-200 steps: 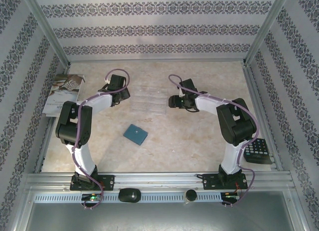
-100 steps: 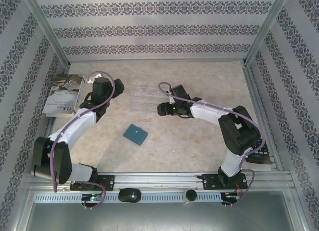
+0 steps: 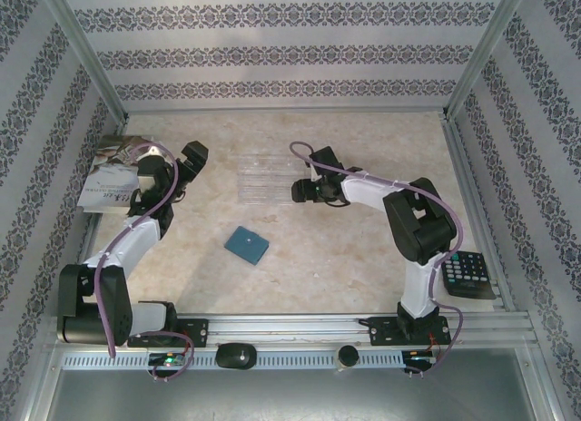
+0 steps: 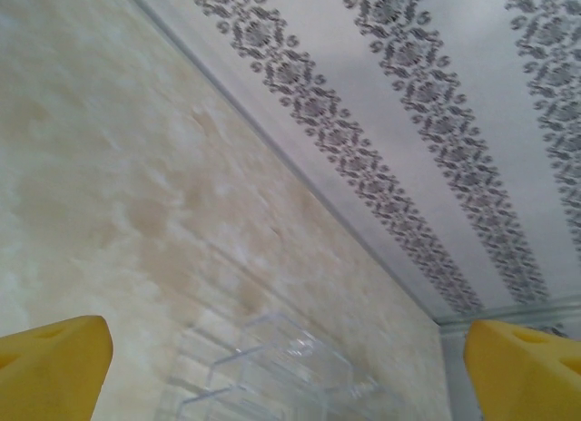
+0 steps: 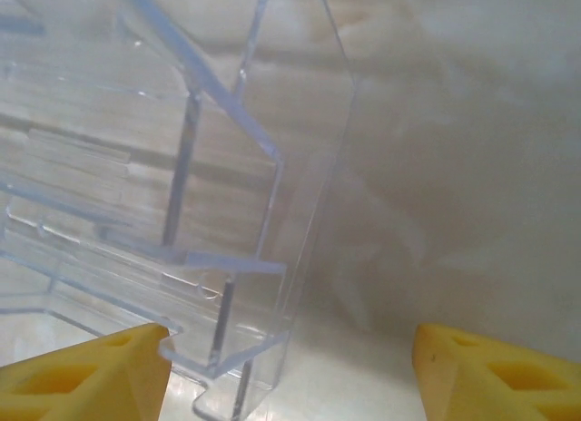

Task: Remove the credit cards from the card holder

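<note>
The teal card holder (image 3: 247, 245) lies shut and flat on the table, in front of both grippers and apart from them. The credit cards are hidden. My left gripper (image 3: 194, 154) hovers at the back left, left of the clear tray, and in the left wrist view it (image 4: 289, 367) stands wide open with nothing between its yellow fingertips (image 4: 54, 362). My right gripper (image 3: 298, 190) is at the tray's right end. In the right wrist view it (image 5: 289, 371) is open, with a corner of the tray lying beside one fingertip (image 5: 86, 371).
A clear plastic tray (image 3: 270, 179) (image 5: 182, 212) (image 4: 272, 367) sits mid-table at the back. A white booklet (image 3: 116, 171) lies at the left wall, just beside my left arm. A black calculator (image 3: 467, 274) lies front right. Patterned walls close in three sides.
My left arm swung left towards the booklet and its gripper opened wide. My right gripper reached left to the tray's right end.
</note>
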